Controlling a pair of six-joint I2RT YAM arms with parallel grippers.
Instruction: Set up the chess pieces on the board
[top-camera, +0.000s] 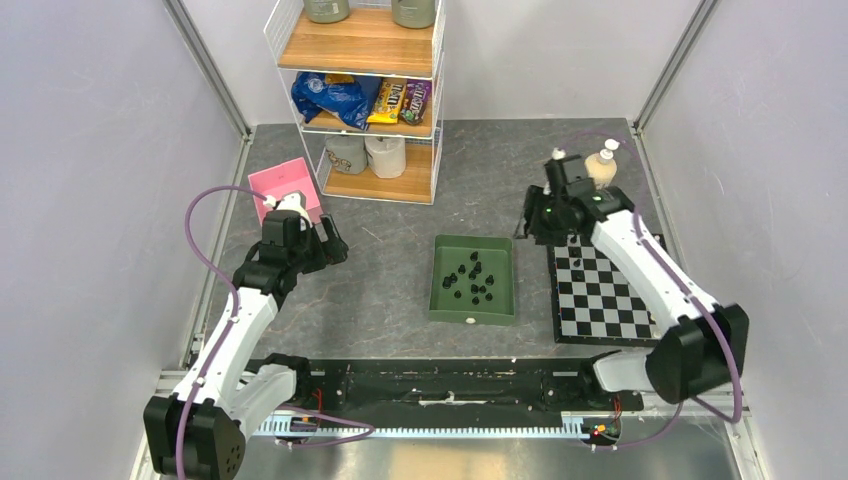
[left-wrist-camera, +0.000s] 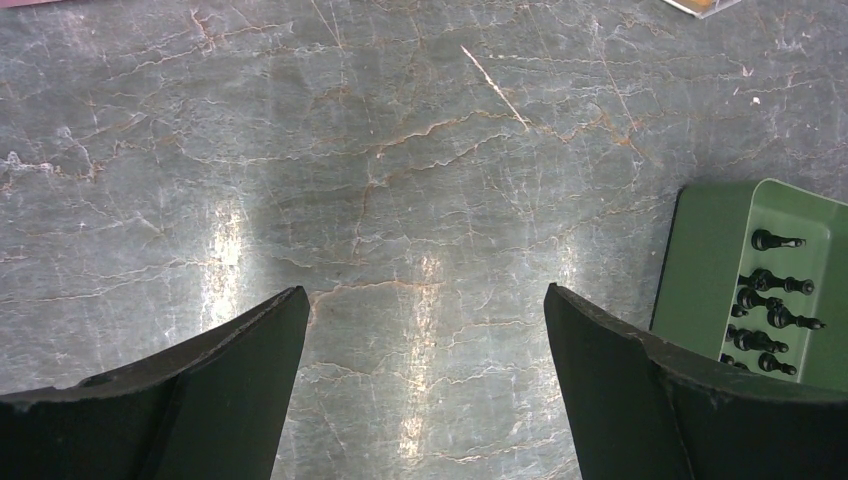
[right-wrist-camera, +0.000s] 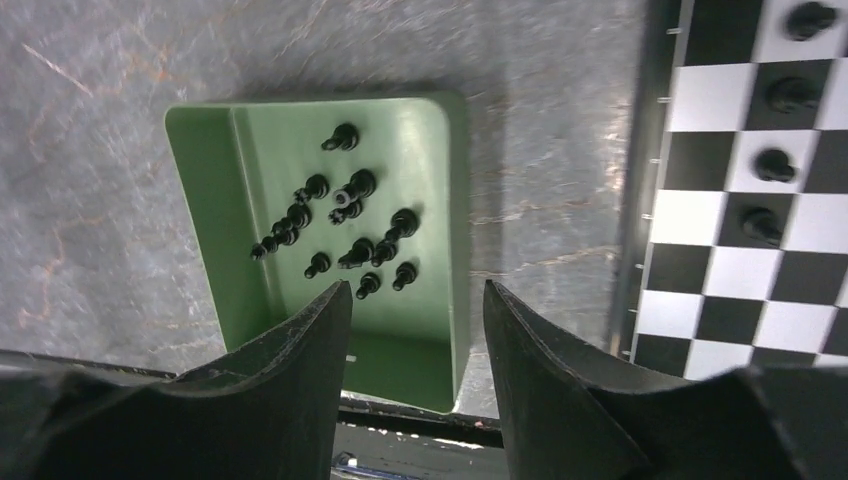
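Right gripper (right-wrist-camera: 417, 290) beside tray's far right corner

Near the middle of the table (top-camera: 390, 280), a tray (top-camera: 437, 290); around its middle, a loose cluster of chess pieces (top-camera: 472, 280); at the tray's 3 o'clock, close but apart, the board (top-camera: 592, 300); along the board's tray-side squares, a line of four placed pieces (right-wrist-camera: 775, 165); at 1 o'clock, behind the board, a pump bottle (top-camera: 603, 165); at 11 o'clock, a wire rack (top-camera: 365, 100) at the table's back; at 10 o'clock, an open box (top-camera: 275, 180) left of the rack.
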